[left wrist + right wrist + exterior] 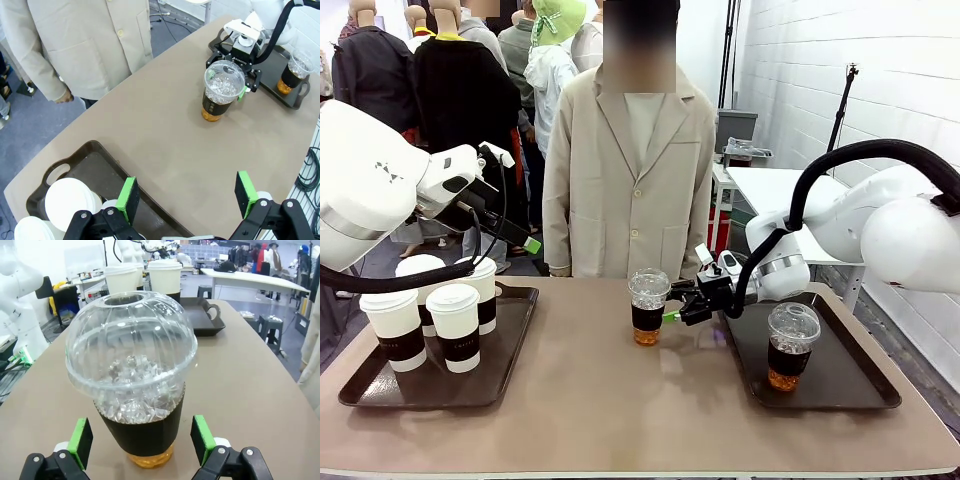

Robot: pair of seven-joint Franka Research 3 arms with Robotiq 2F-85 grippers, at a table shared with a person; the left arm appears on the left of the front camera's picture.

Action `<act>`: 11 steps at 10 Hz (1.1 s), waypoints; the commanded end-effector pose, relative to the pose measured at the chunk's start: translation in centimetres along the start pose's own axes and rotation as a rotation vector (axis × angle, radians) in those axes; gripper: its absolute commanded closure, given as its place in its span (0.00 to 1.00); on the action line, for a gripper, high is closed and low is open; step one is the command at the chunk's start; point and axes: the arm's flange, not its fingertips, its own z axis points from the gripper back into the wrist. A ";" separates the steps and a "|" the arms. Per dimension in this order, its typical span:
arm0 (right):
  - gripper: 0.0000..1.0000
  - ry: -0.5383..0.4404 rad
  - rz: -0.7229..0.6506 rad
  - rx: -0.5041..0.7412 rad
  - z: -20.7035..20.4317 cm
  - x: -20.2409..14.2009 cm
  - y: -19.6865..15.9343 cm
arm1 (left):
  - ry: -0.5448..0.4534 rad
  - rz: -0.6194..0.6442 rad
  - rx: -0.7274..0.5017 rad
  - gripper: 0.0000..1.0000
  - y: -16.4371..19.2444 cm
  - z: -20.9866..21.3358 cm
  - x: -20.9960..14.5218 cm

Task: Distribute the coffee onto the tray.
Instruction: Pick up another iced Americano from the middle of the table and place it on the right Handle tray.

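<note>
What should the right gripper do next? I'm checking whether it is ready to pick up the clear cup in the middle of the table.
Probably ease forward a little and close. The right gripper is open, its green pads either side of the clear cup, which stands on the bare table, not yet on the right tray.

Four white paper cups (453, 326) with lids and dark sleeves stand on the left tray (510, 350). There are two clear dome-lidded cups: one on the bare table (649, 306), one on the right tray (791, 345). Two dark trays (840, 385) lie on one table (620, 400).
</note>
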 end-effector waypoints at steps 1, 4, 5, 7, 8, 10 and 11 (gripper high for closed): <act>0.00 -0.023 -0.006 -0.014 -1.2 0.0 -0.7 | -0.009 0.014 -0.017 0.00 0.2 -0.1 0.0; 0.00 -0.032 -0.024 0.025 -2.6 0.1 -0.6 | -0.009 0.014 -0.017 0.00 0.2 -0.1 0.0; 0.00 -0.042 -0.027 0.023 -2.9 0.1 -0.6 | -0.009 0.014 -0.017 0.00 0.2 -0.1 0.0; 0.00 -0.042 -0.041 0.004 -3.1 0.1 -0.7 | -0.009 0.014 -0.017 0.00 0.2 -0.1 0.0; 0.00 -0.041 -0.047 0.000 -3.0 0.1 -0.7 | -0.009 0.014 -0.017 0.00 0.2 -0.1 0.0; 0.37 -0.050 -0.049 -0.025 -3.0 0.1 -0.5 | -0.009 0.014 -0.017 0.00 0.2 -0.1 0.0; 0.37 -0.056 -0.062 -0.027 -2.9 0.2 -0.5 | -0.009 0.014 -0.017 0.00 0.2 -0.1 0.0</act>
